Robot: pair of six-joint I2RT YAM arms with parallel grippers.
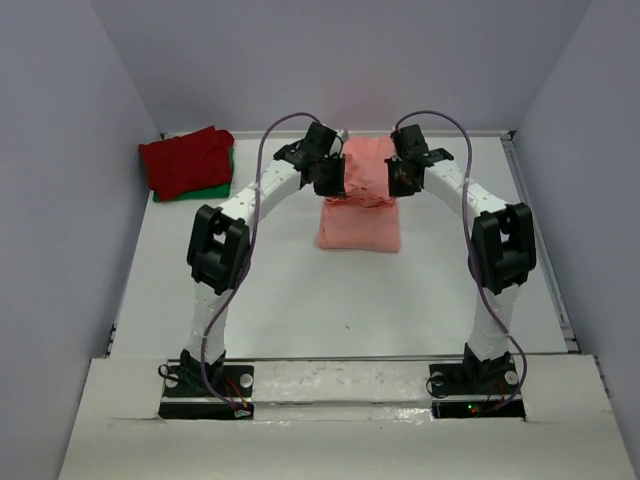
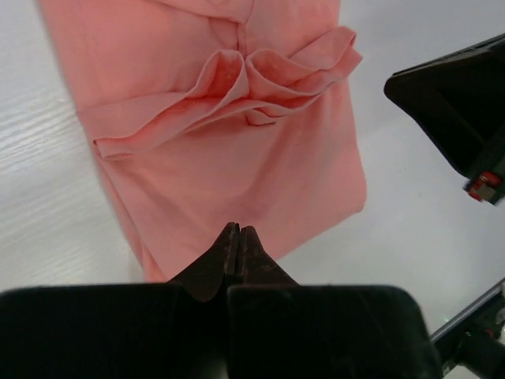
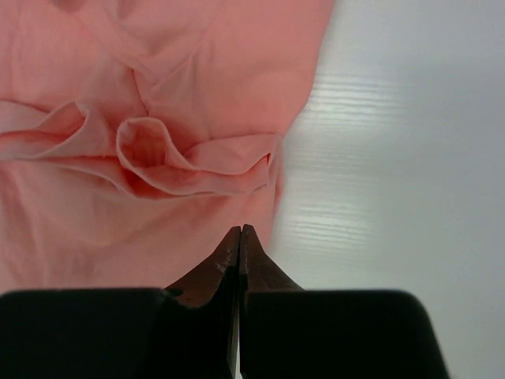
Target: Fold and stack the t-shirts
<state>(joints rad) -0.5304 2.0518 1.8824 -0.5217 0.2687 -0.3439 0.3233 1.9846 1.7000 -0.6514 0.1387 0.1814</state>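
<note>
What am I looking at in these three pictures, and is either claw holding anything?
These are two robot arms bolted at the near edge of a white table. The wide picture comes from a fixed camera above and behind them; the other two come from a camera on each wrist, looking past that arm's own fingers. In the middle lies a salmon-pink t-shirt, partly folded, with a bunched ridge across it. At the far left a dark red t-shirt lies folded on a green t-shirt. The left gripper and the right gripper are both shut, pointing at the pink shirt near its edges; no cloth shows pinched between them.
</note>
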